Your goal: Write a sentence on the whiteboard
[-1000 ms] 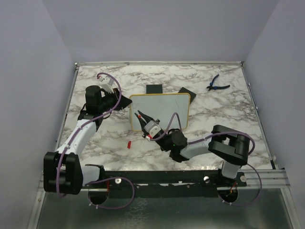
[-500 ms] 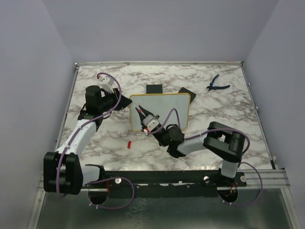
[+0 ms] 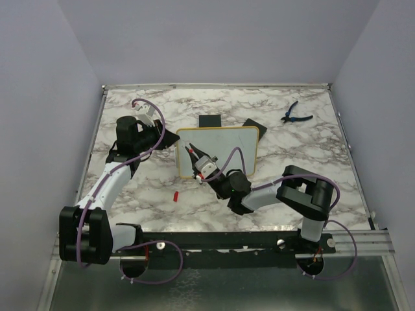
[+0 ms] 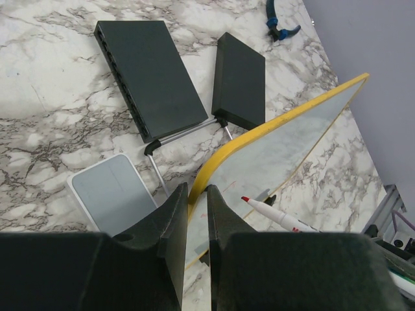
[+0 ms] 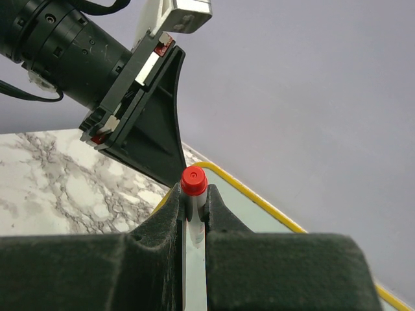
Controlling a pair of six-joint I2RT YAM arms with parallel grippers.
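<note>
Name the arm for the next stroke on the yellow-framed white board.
Right. The right gripper is shut on the red-tipped white marker, tip by the whiteboard; the left gripper pinches its yellow edge.

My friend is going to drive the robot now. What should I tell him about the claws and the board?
Left claw: shut on the whiteboard, pinching its yellow left edge.
Right claw: shut on the marker, red tip by the board's left part. I cannot tell if it touches.
Done: board gripped, marker in place.
Left: the sentence. From above I can make out only faint marks on the board, so it likely needs writing across.
</note>
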